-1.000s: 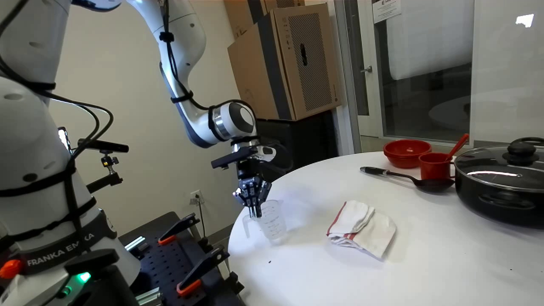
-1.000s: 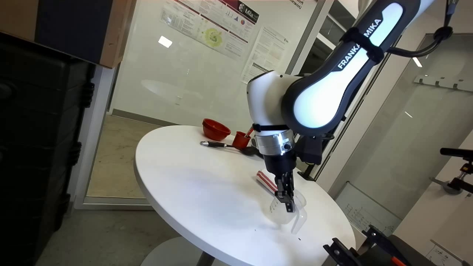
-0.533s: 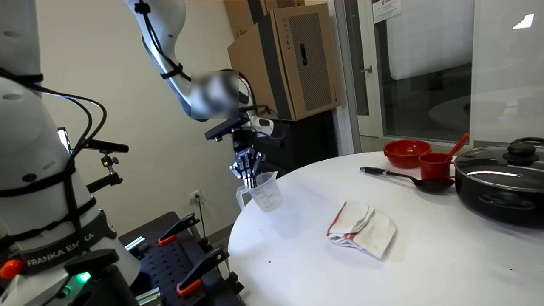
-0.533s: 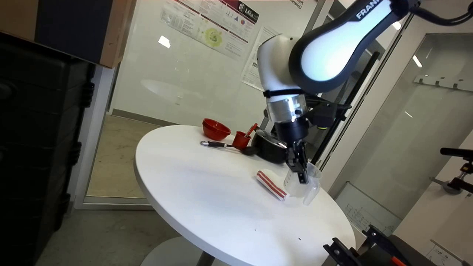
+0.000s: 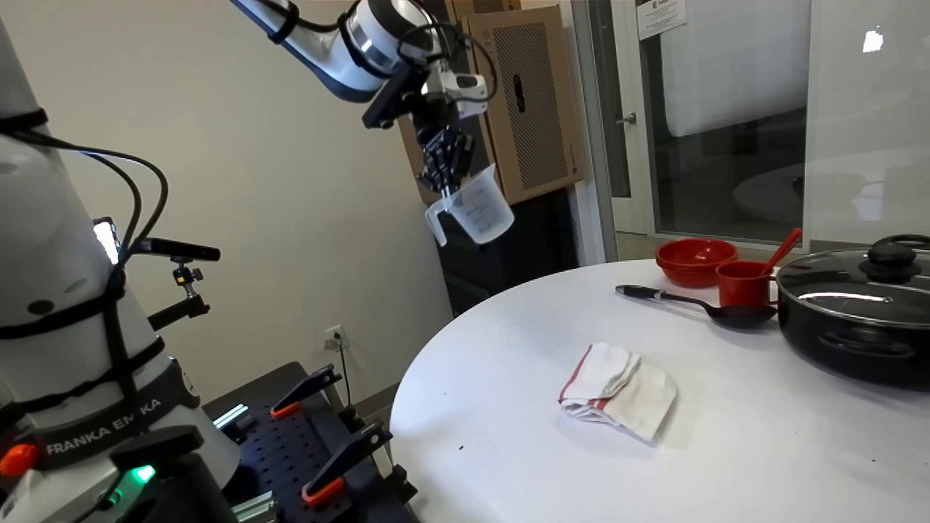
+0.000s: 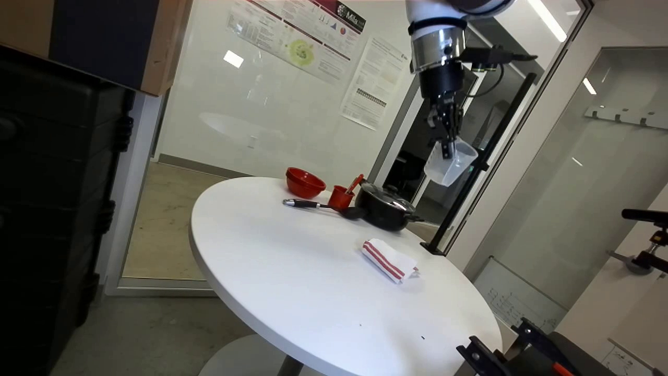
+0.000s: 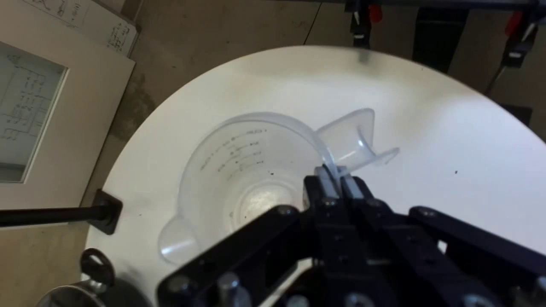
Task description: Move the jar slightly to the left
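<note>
- The fingers point(image 7: 327, 184) stand almost together, pinching only the thin rim of the clear measuring jug point(image 7: 256, 170): one finger inside, one outside.
- The handle point(image 7: 347, 142) is just beside this grip; from the fingers, the jug's body lies toward its spout point(image 7: 177, 242).
- In both exterior views the jug hangs tilted, well above the round white table point(image 6: 271, 261).
- For placing it leftward, I judge its leaning axis should become upright first.

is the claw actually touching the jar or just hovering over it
Touching: the wrist view shows the claw closed on the jar, pinching its wall beside the handle.
</note>
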